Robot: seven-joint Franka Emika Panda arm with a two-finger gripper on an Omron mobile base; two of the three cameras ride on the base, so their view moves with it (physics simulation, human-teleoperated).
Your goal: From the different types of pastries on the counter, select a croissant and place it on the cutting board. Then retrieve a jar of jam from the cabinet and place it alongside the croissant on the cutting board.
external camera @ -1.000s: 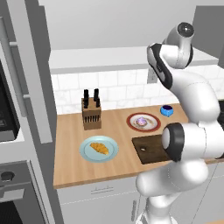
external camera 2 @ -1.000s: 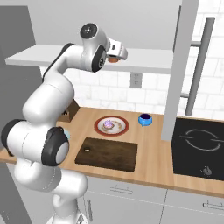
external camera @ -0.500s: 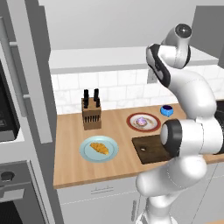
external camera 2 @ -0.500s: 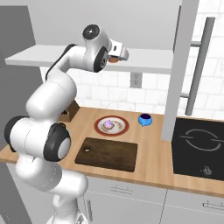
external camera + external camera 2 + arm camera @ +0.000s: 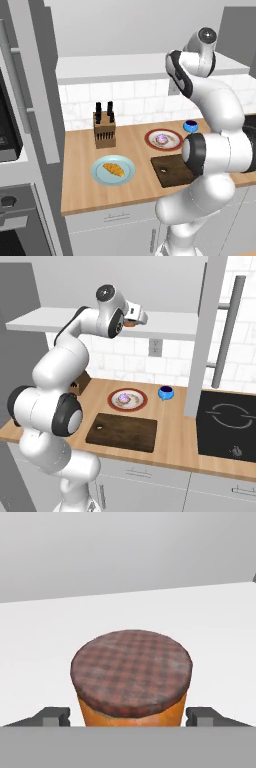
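The jar of jam (image 5: 131,672), orange with a dark checked lid, stands upright on the pale floor of the cabinet (image 5: 165,323). My gripper (image 5: 128,714) is raised to that shelf and straddles the jar, open, one of its fingertips (image 5: 55,714) close beside each side of the jar. In the right base view the gripper (image 5: 136,318) is at the shelf edge with the jar (image 5: 131,324) showing orange under it. The croissant (image 5: 114,169) lies on a light blue plate (image 5: 100,176) on the counter (image 5: 135,190). The dark cutting board (image 5: 122,431) (image 5: 172,170) is bare.
A pink-frosted pastry (image 5: 125,399) sits on a red-rimmed plate behind the board. A knife block (image 5: 104,130) stands at the back left, a small blue bowl (image 5: 166,392) at the back right. A tall grey column (image 5: 210,331) and a black hob (image 5: 225,426) lie to the right.
The hand has edged a little further in at the shelf and the jaws have drawn in toward the jar. Nothing on the counter has moved.
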